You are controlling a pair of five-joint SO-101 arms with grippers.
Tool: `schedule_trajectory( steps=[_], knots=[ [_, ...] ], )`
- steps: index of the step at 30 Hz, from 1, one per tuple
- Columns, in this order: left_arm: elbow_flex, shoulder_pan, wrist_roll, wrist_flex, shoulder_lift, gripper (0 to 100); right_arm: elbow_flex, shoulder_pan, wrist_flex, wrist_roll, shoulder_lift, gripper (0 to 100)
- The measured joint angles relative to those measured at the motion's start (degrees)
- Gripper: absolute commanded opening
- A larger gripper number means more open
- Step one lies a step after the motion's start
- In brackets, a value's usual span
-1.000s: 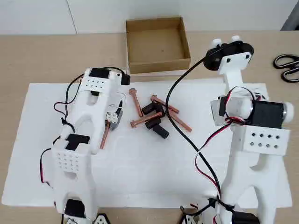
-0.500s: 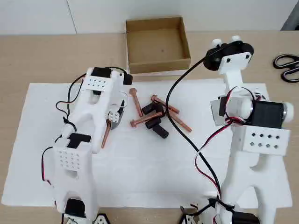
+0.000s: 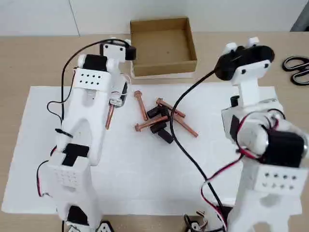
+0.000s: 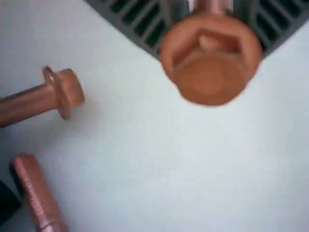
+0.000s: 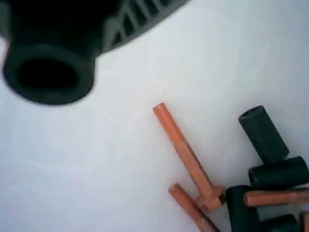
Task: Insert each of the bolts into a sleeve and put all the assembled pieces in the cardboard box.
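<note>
My left gripper (image 3: 116, 100) is shut on a copper bolt (image 3: 110, 116), which is held roughly level, shank to the front, over the left part of the white foam mat (image 3: 145, 174). In the left wrist view the bolt's head (image 4: 210, 58) sits right below the jaws. My right gripper (image 5: 72, 24) is shut on a black sleeve (image 5: 48, 72), with its open bore facing the camera. Between the arms lies a pile: loose bolts (image 3: 140, 105) (image 3: 150, 123) (image 3: 186, 126) and black sleeves (image 3: 159, 112) (image 3: 166, 136). The cardboard box (image 3: 164, 46) stands open at the back.
The right arm (image 3: 251, 116) rises over the mat's right side, and its black cable (image 3: 183, 92) arcs past the pile. Scissors (image 3: 297, 67) lie on the table at the far right. Bare mat stretches in front of the pile.
My left arm has risen and swung toward the box, carrying the bolt off the mat. The right arm has lifted and shifted slightly to the right.
</note>
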Motion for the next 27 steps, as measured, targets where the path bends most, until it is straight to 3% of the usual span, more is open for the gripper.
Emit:
schedule_trajectory(
  steps=[9,27],
  knots=[
    [2.3,0.1,0.0,0.3,-14.6,1,7.2,0.0,-0.3,0.0,-13.2,0.7],
    [11.2,0.1,0.0,0.4,-30.1,1,46.3,1.1,-17.8,1.6,-46.7,0.4]
  ],
)
